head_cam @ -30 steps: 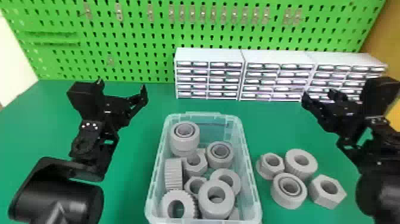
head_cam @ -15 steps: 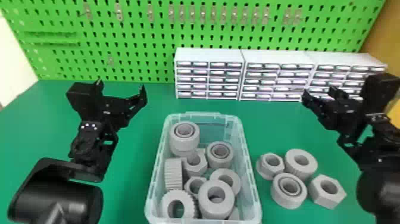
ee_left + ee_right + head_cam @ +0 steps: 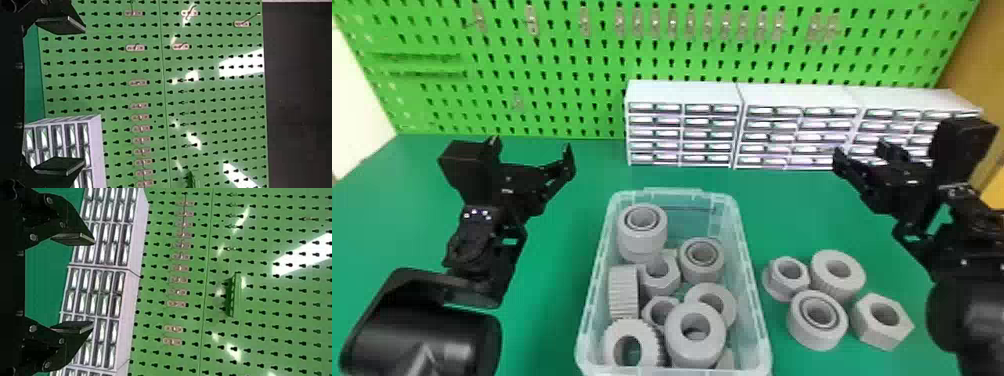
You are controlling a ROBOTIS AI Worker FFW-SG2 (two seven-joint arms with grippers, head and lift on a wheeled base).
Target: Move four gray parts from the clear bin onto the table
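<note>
four gray parts (image 3: 834,287) lie on the surface (image 3: 542,310) right of the bin (image 3: 673,192), so the task looks done; left pincer (image 3: 84,95) and right pincer (image 3: 93,283) are open, empty, and should pick nothing more.

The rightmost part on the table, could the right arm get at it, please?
Probably yes: the right gripper is open and empty, and nothing covers the part, though a bearing sits close beside it.
</note>
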